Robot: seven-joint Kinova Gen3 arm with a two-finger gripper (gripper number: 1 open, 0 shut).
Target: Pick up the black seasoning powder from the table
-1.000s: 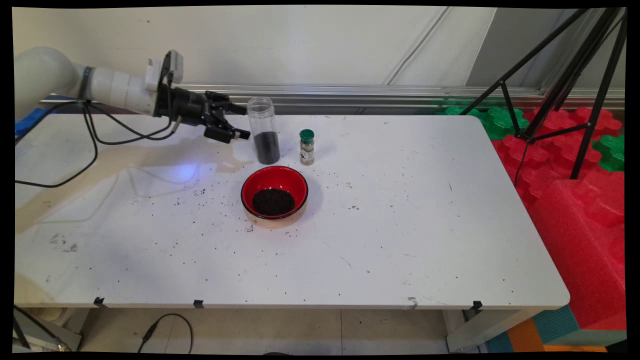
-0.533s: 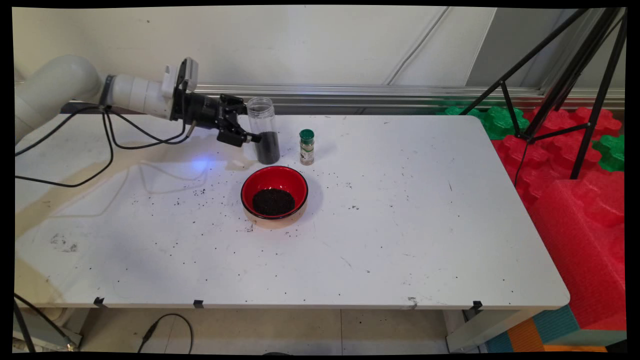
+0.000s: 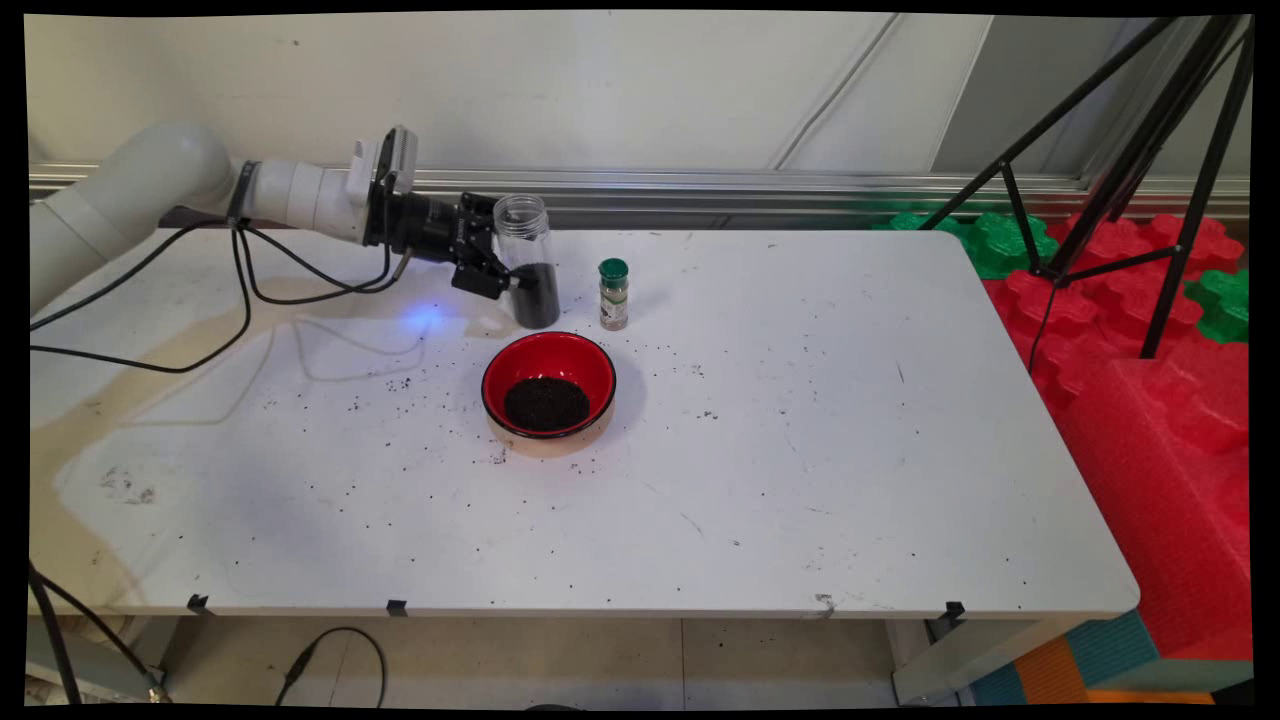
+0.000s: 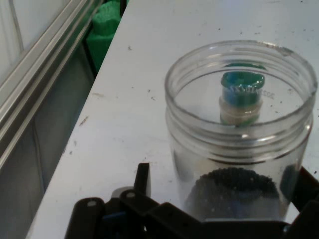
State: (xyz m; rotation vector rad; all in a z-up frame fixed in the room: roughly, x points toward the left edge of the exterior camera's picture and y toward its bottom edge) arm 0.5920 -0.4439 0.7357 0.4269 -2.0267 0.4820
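Note:
A clear open plastic jar (image 3: 533, 243) with dark grains in its lower part stands upright at the table's back. My gripper (image 3: 508, 256) reaches in slanting down from the left and is open, one finger on each side of the jar's lower half. In the hand view the jar (image 4: 239, 144) fills the space between the fingers, and the left finger (image 4: 143, 177) stands a little off its wall. Just right of the jar is a small spice bottle with a green cap (image 3: 613, 293), visible through the jar (image 4: 240, 97). A red bowl (image 3: 549, 345) holding dark grains sits in front of the jar.
Dark grains lie scattered over the white table (image 3: 800, 450), mostly left of the bowl. Black cables (image 3: 240, 290) hang from the arm over the table's left part. A black tripod (image 3: 1130, 150) and red and green foam blocks (image 3: 1150, 400) stand beyond the right edge.
The arm has moved right toward the jar. The open fingers, which stood left of it a second ago, now sit on either side of it. Jar, bottle and bowl stayed in place.

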